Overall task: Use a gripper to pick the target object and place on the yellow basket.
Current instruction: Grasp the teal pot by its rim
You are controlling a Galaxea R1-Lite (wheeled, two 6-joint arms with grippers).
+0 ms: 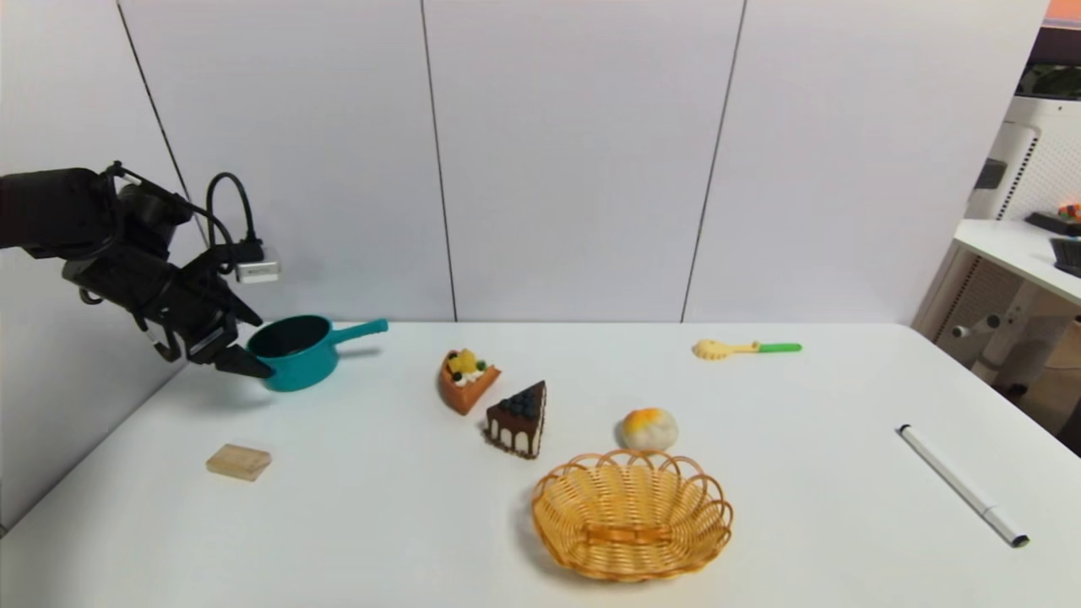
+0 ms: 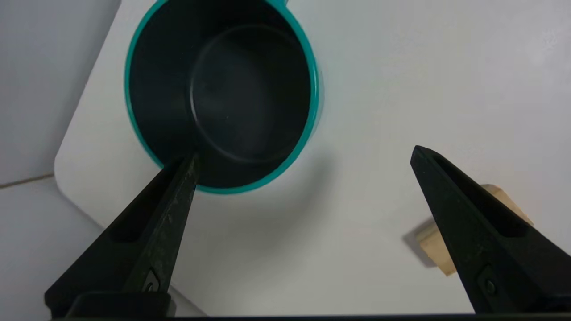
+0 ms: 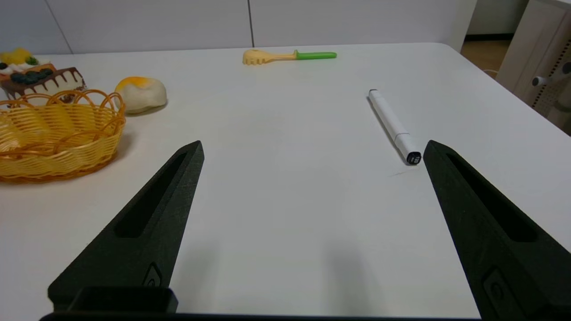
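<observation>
The teal saucepan (image 1: 297, 359) stands at the table's far left, its handle pointing right, its dark inside (image 2: 250, 98) empty. My left gripper (image 1: 262, 346) hangs open at the pan's left side. In the left wrist view the left gripper (image 2: 305, 154) has one fingertip (image 2: 189, 167) over the pan's near rim, and the other lies over bare table; contact cannot be told. The yellow basket (image 1: 714, 507) sits empty near the front middle, also as the basket (image 3: 58, 133) in the right wrist view. My right gripper (image 3: 313, 145) is open, well above bare table, holding nothing.
A wooden block (image 1: 239, 462) lies in front of the pan. Two cake slices (image 1: 466, 380) (image 1: 519, 418) lie between pan and basket, and a bun just behind the basket. A yellow-green pasta fork (image 1: 743, 348) lies at the back right, a white marker (image 1: 963, 484) at the right. The table's left edge runs beside the pan.
</observation>
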